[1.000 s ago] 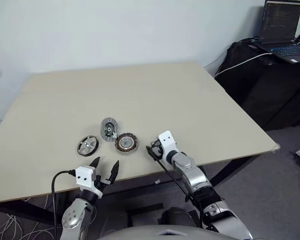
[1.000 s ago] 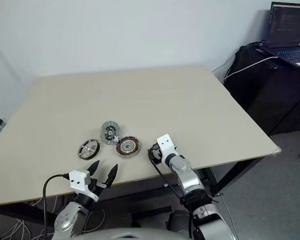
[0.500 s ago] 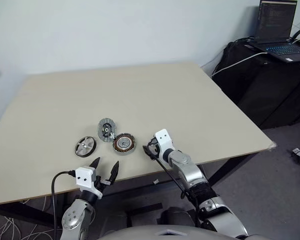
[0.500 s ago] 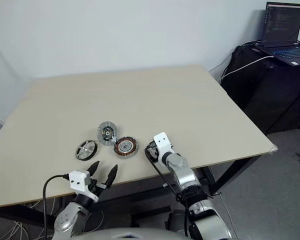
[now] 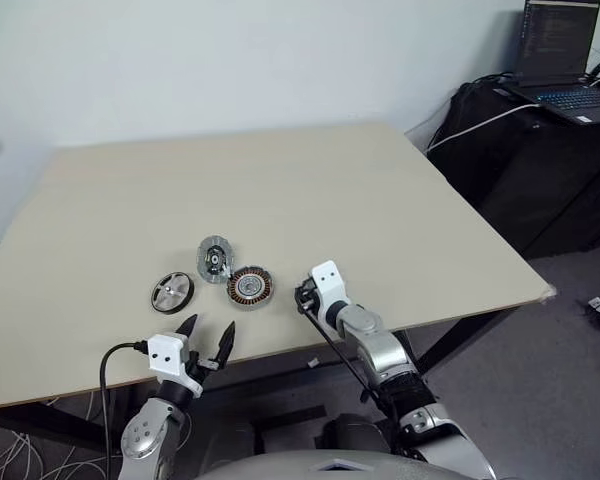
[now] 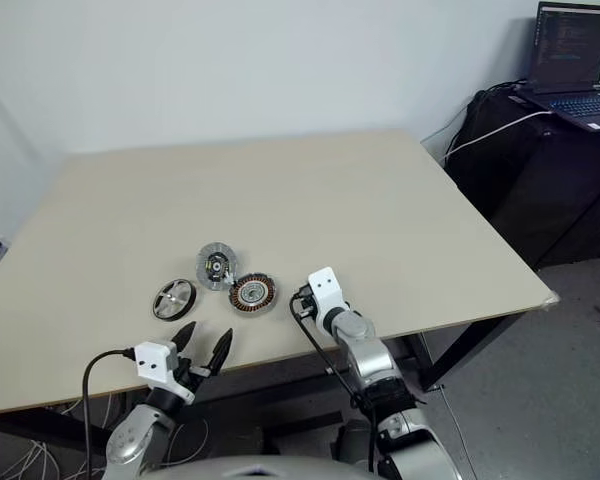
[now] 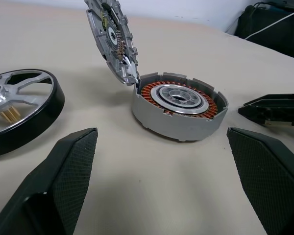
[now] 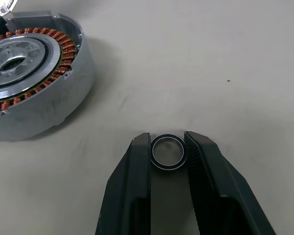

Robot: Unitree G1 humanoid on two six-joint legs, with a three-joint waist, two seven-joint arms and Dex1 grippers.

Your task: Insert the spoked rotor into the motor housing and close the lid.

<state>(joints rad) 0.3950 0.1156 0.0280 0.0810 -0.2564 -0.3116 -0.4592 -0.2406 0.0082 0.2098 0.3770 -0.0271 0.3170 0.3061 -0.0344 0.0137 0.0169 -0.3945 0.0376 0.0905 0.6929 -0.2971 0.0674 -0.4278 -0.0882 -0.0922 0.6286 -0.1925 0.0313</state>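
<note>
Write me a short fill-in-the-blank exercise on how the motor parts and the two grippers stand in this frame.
1. The lid stands tilted up at the edge of the motor housing, so the housing is ____.
2. The spoked rotor lies flat on the ____.
3. The right gripper has its fingers closed around a small ____.
4. The left gripper is ____ and holds nothing.

Missing words: open; table; ring; open

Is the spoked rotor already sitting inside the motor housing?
No, the spoked rotor lies flat on the table beside the motor housing, whose copper coils are still exposed.
</note>
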